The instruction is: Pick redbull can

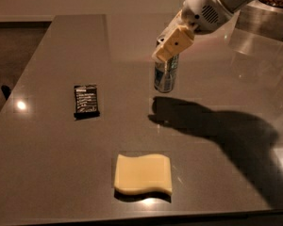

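One tool [168, 55] around the redbull can [166, 78] (label unreadable)

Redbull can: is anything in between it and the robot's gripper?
No, nothing visible is in between. The gripper is closed on the top of the redbull can, which looks held just above the table. The black snack wrapper and the yellow sponge lie off to the side, away from it.

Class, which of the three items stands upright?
The slim silver drink can, gripper at its top; the black wrapper and pale-yellow sponge lie flat.
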Tool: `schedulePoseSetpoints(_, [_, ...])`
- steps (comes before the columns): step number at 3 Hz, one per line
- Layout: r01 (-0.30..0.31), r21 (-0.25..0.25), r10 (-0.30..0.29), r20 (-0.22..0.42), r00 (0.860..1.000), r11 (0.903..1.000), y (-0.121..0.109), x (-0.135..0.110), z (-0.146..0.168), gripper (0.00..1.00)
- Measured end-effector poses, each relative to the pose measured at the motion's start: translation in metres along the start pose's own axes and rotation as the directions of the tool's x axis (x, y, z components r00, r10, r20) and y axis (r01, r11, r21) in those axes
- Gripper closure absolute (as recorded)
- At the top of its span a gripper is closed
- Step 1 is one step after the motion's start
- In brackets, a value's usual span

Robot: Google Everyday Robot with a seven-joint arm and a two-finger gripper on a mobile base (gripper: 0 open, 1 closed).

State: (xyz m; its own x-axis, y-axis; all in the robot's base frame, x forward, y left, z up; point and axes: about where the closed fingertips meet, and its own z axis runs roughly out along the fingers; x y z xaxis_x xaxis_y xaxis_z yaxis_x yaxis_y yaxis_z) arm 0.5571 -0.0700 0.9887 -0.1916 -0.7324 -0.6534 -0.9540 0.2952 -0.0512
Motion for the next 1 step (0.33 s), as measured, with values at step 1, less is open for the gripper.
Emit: schedulePoseSetpoints(1, [0.004, -0.006, -0.004, 0.002, 1.000, 1.0000, 0.0013, -0.0029, -0.0017, 1.00])
